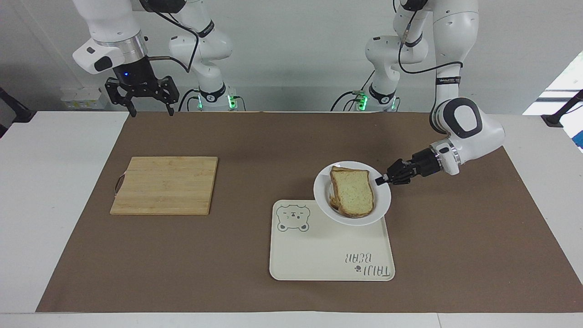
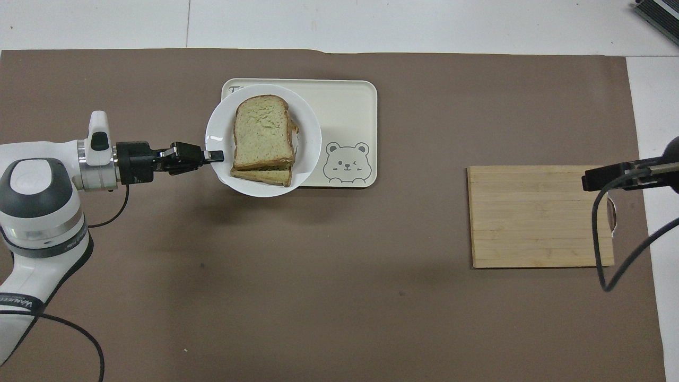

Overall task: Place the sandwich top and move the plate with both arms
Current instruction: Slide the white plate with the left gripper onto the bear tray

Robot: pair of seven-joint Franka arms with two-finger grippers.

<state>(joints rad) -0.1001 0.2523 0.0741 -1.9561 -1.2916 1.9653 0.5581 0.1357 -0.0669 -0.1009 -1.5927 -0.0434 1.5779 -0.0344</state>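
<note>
One claw does the carrying: the left claw (image 1: 379, 181) pinches the rim of the plate (image 1: 382, 207), held raised over the tray (image 1: 319, 255) with the sandwich top (image 1: 353, 193) on the stack. Keep the plate level, centre it above the tray, then lower slowly. The right claw (image 1: 150, 110), spread wide, waits above the worktop (image 1: 45, 182) edge near the cutting board (image 1: 164, 184).
</note>
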